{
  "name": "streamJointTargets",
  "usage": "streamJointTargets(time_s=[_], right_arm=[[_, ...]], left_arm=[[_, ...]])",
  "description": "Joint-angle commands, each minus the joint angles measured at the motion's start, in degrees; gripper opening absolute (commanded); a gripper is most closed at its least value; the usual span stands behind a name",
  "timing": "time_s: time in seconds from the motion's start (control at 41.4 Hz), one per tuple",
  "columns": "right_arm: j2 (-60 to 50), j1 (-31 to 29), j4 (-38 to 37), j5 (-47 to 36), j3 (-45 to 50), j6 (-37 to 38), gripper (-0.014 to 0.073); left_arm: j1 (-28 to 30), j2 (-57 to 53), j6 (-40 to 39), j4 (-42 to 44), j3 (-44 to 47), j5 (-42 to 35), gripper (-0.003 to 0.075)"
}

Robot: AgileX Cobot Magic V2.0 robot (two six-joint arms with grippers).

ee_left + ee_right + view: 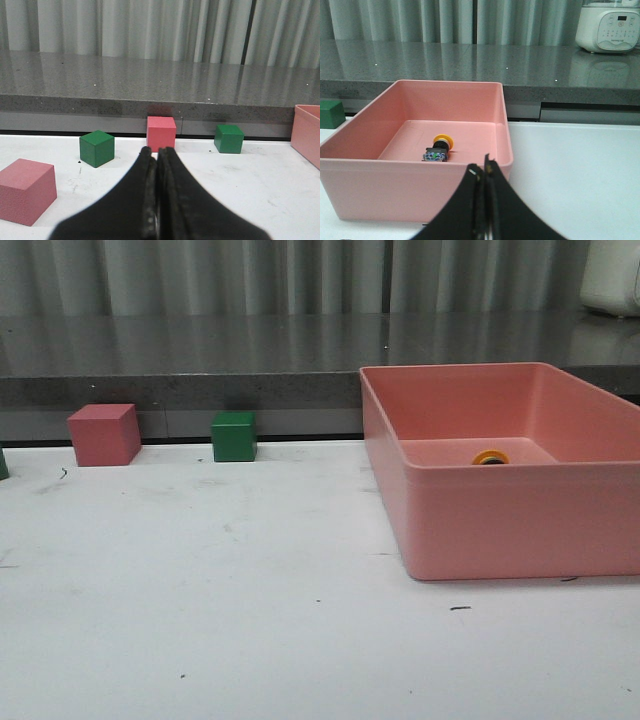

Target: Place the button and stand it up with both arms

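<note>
button [438,149] lying on its side inside pink bin [500,525], right of table [220,620], touching neither arm. left gripper [156,156] closed, empty. right gripper [483,173] closed, empty, well back from bin's front wall.

White desk [250,640], scuffed, with small dark marks. Behind the desk runs a long grey speckled counter [200,350], glossy top reflecting light, dark gap below its front edge. Behind the counter hang pale grey pleated curtains [250,275], filling the whole backdrop. A white kitchen appliance [609,25] with a control panel sits on the counter's right end. Lighting even, soft, indoor.
</note>
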Motion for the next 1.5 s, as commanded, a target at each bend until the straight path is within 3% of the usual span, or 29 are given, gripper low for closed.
streamJointTargets(time_s=[0.0,0.555,0.82,1.038,1.206,1.351,1.472], right_arm=[[-1.1,-0.3,0.0,-4.9,-0.2,-0.3,-0.0068],[-1.1,-0.3,0.0,-6.7,-0.2,-0.3,-0.0068],[-1.1,-0.3,0.0,-3.6,-5.3,-0.3,-0.0068],[2.7,-0.3,-0.8,9.6,-20.8,-0.3,-0.0068],[11.2,-0.3,-1.4,19.0,-32.9,-0.3,-0.0068],[19.3,-0.3,-1.4,26.0,-40.0,-0.3,-0.0068],[25.6,-0.3,-1.4,28.9,-41.8,-0.3,-0.0068]], left_arm=[[0.0,-1.3,0.0,-0.5,0.9,-4.7,-0.0020],[0.0,-1.3,0.0,-0.5,0.9,-4.7,-0.0020],[0.0,-1.2,0.0,-0.6,-3.7,-9.6,-0.0020],[0.0,2.3,0.0,-0.4,-18.0,0.1,-0.0020],[0.0,11.4,0.0,-0.4,-31.2,11.5,-0.0020],[0.0,21.3,0.0,-0.4,-40.3,22.4,-0.0020],[0.0,28.1,0.0,-0.4,-42.5,25.3,-0.0020]])
